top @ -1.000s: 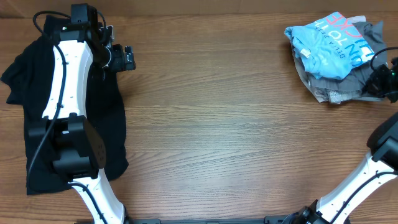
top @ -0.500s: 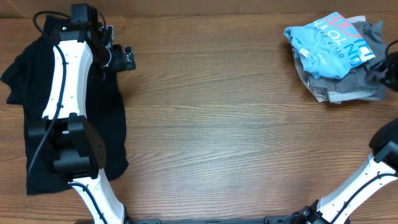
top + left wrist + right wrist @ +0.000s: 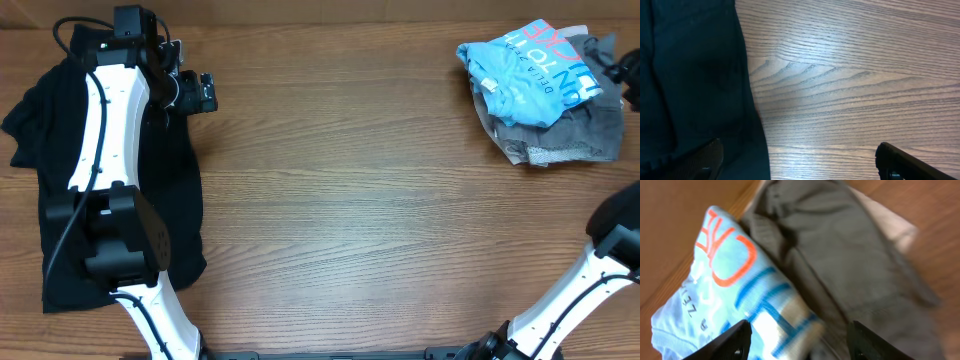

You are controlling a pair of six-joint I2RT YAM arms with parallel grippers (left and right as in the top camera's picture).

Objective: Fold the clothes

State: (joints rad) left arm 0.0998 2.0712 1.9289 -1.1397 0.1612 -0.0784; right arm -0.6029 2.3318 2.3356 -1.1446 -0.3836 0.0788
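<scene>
Both of your end effectors are empty. The left end effector is spread wide. One finger hangs over the edge of the black shirt and the other over bare desk. The right end effector also has its fingers apart above the far-right pile, with nothing pinched between them as far as the blurred wrist view shows.

The black shirt lies roughly flat along the left side of the desk, partly under the left arm. The T-shirt is bunched on top of the grey pieces in the far right corner.

Expect all of it to be light, limp and prone to sagging. Nothing here will hold its shape when you lift it, and a pinch in the middle will probably just gather a wad. You would do better to take a hem, shoulder or sleeve edge, where the cloth is doubled and gives the fingers something to bite.

The layers in the pile may cling and come up together. To separate them, pinch the topmost fold of the T-shirt near its edge.

The black shirt's right edge lies against the wood beside your left fingers and looks like the easiest place to take hold. Slide under it rather than pressing down.
</scene>
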